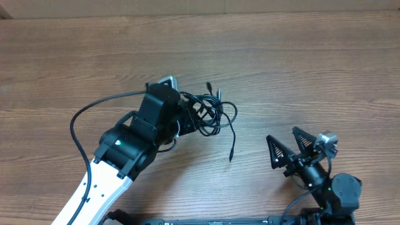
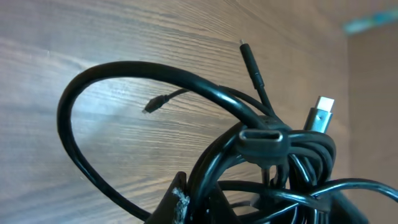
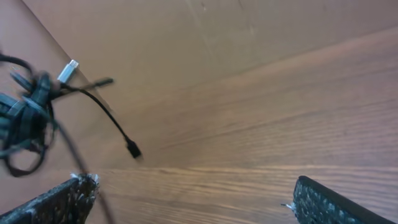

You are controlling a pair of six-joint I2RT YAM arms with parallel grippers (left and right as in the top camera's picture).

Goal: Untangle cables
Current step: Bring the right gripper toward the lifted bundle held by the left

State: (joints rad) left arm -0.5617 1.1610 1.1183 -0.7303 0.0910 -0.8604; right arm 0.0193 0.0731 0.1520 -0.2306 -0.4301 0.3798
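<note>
Overhead, the cables (image 1: 209,111) sit in a black knot just past the middle of the table (image 1: 281,56), with one loose strand trailing toward 5 o'clock to a small plug (image 1: 230,156). The left gripper (image 1: 187,117) is buried in the knot's 9 o'clock side, and from above its fingers are hidden by the wrist. The left wrist view fills that in. The gripper is pressed together, pinching the bundle, with coils rising out of it, a USB-C plug facing the camera at their middle and a silver plug (image 2: 322,112) sticking up at 2 o'clock. A big loop swings out to 9 o'clock, which the overhead hardly shows.

The right gripper (image 1: 290,147) is spread wide and holds nothing, on the move at 5 o'clock, well apart from the knot. Its own camera sees the tangle blurred at 9 o'clock, with bare wood between its fingers.

There's open grain from 10 round to 3 o'clock, and the table's far edge runs along 12. The left arm's thick cable (image 1: 81,125) arcs out at 8 o'clock. Between the right gripper and the bundle, only that trailing strand lies in the way.
</note>
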